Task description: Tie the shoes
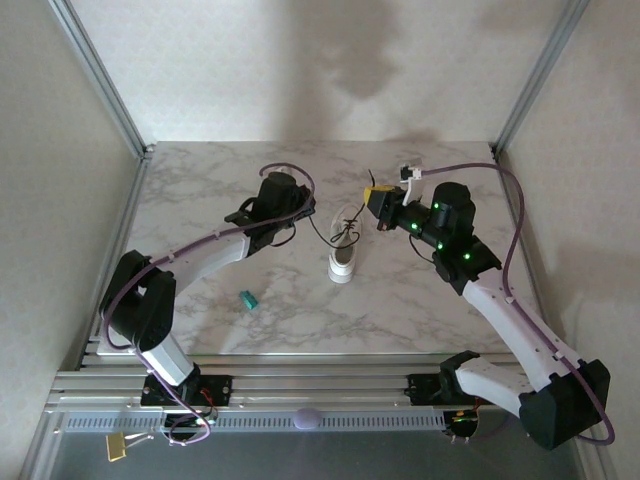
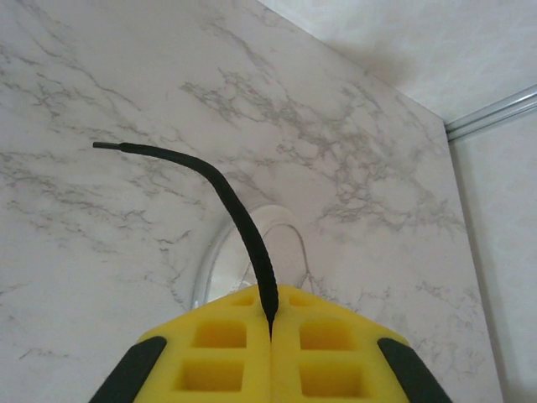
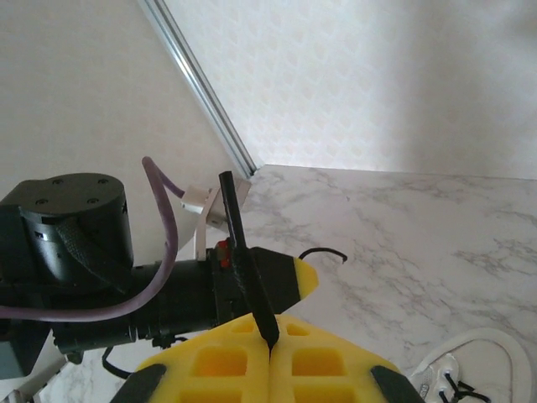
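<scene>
The shoes are one small white sneaker [image 1: 343, 257] with black laces, standing mid-table between the arms. My left gripper [image 1: 303, 213] sits just left of it, and its yellow fingers [image 2: 271, 312] are shut on one black lace [image 2: 220, 181], whose free end curves up and left. The shoe's white rim [image 2: 205, 269] shows just past those fingers. My right gripper [image 1: 373, 195] hovers above and right of the shoe, its jaws [image 3: 270, 336] shut on the other lace [image 3: 243, 260], whose stiff tip points upward. In the right wrist view the left gripper's yellow tip [image 3: 304, 281] and the shoe [image 3: 482, 365] appear.
A small teal object [image 1: 248, 299] lies on the marble table [image 1: 200, 200] near the left front. Metal frame posts [image 1: 100, 75] and white walls close in the back and sides. Purple cables [image 1: 510, 190] loop off both arms.
</scene>
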`<act>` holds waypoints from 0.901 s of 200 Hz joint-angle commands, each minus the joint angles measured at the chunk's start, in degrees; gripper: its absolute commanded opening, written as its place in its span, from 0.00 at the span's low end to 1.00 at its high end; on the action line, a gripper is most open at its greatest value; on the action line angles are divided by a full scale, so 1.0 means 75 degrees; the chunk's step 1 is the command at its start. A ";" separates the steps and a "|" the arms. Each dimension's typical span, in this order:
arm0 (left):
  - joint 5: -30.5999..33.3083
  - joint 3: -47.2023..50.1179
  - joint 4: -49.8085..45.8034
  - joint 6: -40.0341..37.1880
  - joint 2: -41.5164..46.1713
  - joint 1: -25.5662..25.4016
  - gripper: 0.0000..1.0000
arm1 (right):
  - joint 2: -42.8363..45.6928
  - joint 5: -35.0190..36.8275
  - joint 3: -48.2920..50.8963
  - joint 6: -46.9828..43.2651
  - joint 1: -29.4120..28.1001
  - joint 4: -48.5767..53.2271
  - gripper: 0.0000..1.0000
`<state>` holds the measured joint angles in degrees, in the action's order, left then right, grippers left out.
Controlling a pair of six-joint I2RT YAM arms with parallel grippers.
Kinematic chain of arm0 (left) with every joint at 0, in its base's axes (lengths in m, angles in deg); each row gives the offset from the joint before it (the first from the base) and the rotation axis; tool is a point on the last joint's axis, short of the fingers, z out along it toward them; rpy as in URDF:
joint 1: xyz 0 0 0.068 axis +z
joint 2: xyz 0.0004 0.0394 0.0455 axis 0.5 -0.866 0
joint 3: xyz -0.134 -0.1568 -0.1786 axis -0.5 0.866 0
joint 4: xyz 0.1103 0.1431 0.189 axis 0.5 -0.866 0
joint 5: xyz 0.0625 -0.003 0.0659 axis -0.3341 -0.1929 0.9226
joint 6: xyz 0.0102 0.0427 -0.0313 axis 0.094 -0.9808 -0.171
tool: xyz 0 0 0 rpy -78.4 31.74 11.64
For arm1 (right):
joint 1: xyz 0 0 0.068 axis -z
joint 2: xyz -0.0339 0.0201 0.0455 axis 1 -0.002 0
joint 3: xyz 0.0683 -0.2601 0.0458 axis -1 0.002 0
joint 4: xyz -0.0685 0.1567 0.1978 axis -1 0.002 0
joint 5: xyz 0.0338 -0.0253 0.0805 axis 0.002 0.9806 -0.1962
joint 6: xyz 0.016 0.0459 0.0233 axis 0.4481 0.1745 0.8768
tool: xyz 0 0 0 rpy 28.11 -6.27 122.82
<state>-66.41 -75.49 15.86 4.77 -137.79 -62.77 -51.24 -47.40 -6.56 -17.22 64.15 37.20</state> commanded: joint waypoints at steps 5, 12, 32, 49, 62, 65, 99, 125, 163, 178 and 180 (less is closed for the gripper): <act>-0.0420 -0.0182 0.0299 -0.0076 0.0223 0.0054 0.00 | 0.0000 -0.0161 -0.0083 0.0151 0.0032 -0.0089 0.00; -0.0445 -0.0158 0.0331 -0.0086 0.0228 0.0057 0.00 | -0.0020 -0.0207 -0.0069 0.0173 0.0032 -0.0124 0.00; -0.0457 -0.0099 0.0405 -0.0104 0.0334 0.0051 0.00 | -0.0079 -0.0245 -0.0075 0.0197 0.0029 -0.0053 0.00; -0.0541 -0.0015 0.0508 -0.0156 0.0465 0.0057 0.00 | -0.0160 -0.0001 -0.0059 0.0241 0.0015 0.0138 0.00; -0.0682 0.0102 0.0698 -0.0242 0.0589 0.0051 0.00 | -0.0263 0.0131 -0.0023 0.0310 0.0021 0.0174 0.00; -0.0713 0.0141 0.0755 -0.0255 0.0615 0.0052 0.00 | -0.0297 0.0152 -0.0014 0.0340 0.0015 0.0187 0.00; -0.1488 0.0501 0.1367 -0.0708 0.0729 0.0046 0.00 | -0.0753 -0.0056 -0.0057 0.0609 -0.0008 -0.0046 0.00; -0.1898 0.0425 0.1147 -0.1810 0.0627 0.0045 0.00 | -0.0831 -0.0246 -0.0160 0.0545 -0.0046 -0.0063 0.00; -0.2192 0.0294 0.0426 -0.3732 0.0611 0.0046 0.00 | -0.0526 -0.0403 -0.0233 0.0104 -0.0060 0.0111 0.00; -0.2325 0.0273 0.0293 -0.4115 0.0694 0.0046 0.00 | -0.0484 -0.0409 -0.0304 0.0059 -0.0060 0.0081 0.00; -0.2360 0.0262 0.0268 -0.4149 0.0698 0.0046 0.00 | -0.0484 -0.0398 -0.0327 0.0066 -0.0061 0.0083 0.00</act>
<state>-80.70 -72.51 20.78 -16.47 -133.50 -62.77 -56.91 -49.17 -6.58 -14.97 64.08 38.51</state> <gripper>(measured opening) 0.058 0.038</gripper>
